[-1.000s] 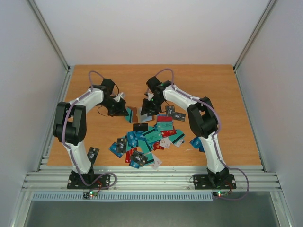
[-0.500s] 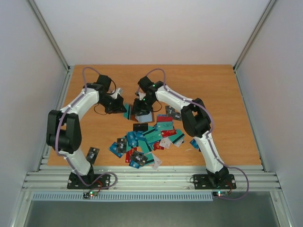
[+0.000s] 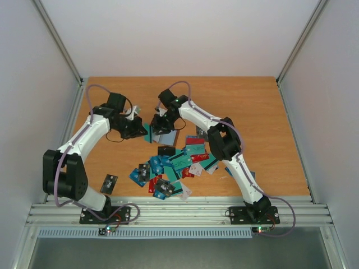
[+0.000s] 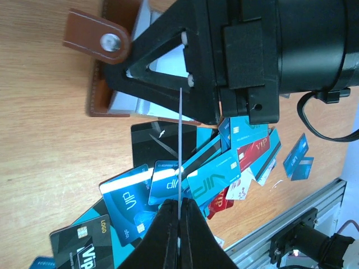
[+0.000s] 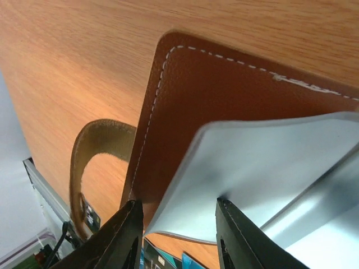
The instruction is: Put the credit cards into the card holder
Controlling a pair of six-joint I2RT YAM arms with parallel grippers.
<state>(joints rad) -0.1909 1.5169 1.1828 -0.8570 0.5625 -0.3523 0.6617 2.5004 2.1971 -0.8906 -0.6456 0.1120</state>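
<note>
From above, your left gripper [image 3: 140, 130] is clamped on a thin teal card [image 3: 149, 133], just left of the holder [image 3: 168, 138]. The holder lies on the wood-grain table [image 3: 252, 123], at the far edge of the loose heap of cards [image 3: 176, 161]. Your right gripper [image 3: 161, 126] is down on the holder.

In the left wrist view, the held card shows edge-on, a hairline running from the closed fingers toward the right gripper's black body. The holder is brown leather. It has a rounded strap [image 4: 92, 35] with a metal snap, and pale glossy sleeves [image 4: 132, 102] inside. Slick blue, red and black rectangles lie fanned beneath.

In the right wrist view, the leather is pebbled, with white stitching round a curved corner. A smooth grey-blue sleeve leaf bows upward. Your right gripper's fingers stand partly apart with that leaf's edge across the gap. You cannot tell whether they are pinching it.
</note>
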